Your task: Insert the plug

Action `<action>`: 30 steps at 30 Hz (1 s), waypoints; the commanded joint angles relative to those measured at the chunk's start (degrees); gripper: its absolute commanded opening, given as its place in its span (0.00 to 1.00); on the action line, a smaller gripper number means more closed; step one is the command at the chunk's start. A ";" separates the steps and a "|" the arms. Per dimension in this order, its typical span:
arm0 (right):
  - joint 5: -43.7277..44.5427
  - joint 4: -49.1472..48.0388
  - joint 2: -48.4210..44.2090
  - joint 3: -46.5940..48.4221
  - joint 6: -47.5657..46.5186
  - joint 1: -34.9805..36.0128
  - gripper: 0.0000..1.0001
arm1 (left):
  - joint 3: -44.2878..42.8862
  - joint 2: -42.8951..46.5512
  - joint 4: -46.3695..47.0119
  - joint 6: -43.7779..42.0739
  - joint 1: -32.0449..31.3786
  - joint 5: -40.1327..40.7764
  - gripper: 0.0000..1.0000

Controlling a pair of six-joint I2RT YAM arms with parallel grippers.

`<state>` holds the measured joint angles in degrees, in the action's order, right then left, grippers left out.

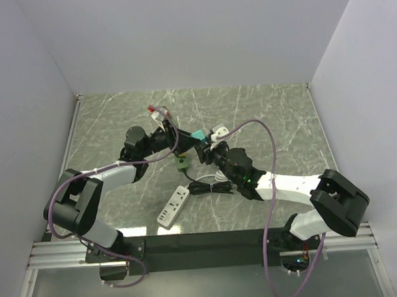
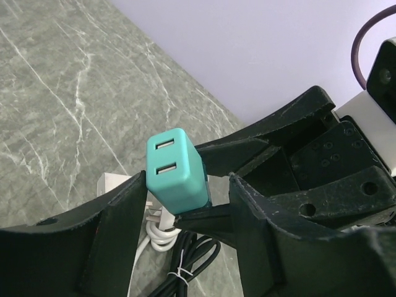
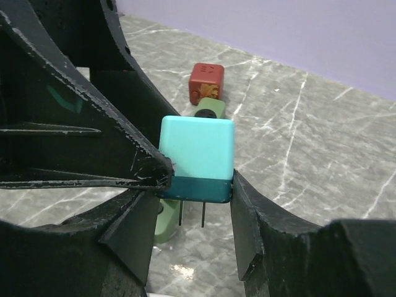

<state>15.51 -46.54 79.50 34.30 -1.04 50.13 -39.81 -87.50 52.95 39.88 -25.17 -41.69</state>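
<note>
Plug [image 3: 198, 148] is sitting pinched between the fingers of my right gripper [image 3: 197, 189], teal body up and two prongs pointing down, clear of the table [image 1: 283, 117]. My left gripper [image 2: 185, 185] is straddling the same plug from the other side with its jaws partly spread: one finger is touching it, the other is standing off with a gap. Beyond it, a green block [image 3: 207, 110] and a red block [image 3: 206, 79] are lying just beside each other. Nearer my bases, the strip [image 1: 173, 208] is lying flat beside a bundled black cable [image 1: 210, 186].

Teal plug [image 3: 198, 148] clamped in the right gripper [image 3: 193, 197], prongs [image 3: 203, 215] pointing down
</note>
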 commanded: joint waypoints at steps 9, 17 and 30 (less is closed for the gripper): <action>2.25 -5.13 -2.51 -0.90 -0.28 0.58 0.00 | -1.23 -1.44 5.23 1.17 -0.76 -2.87 0.39; 1.72 -1.80 -2.34 0.67 -0.81 0.67 0.00 | -2.90 -3.99 6.55 1.60 -0.76 -3.57 0.01; -13.22 8.39 -11.11 -0.55 -4.06 0.58 0.92 | -8.96 -1.62 -5.92 -7.35 1.00 -5.24 0.01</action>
<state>9.63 -38.61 71.83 33.32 -3.66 50.04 -45.43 -91.20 50.78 37.45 -25.12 -46.72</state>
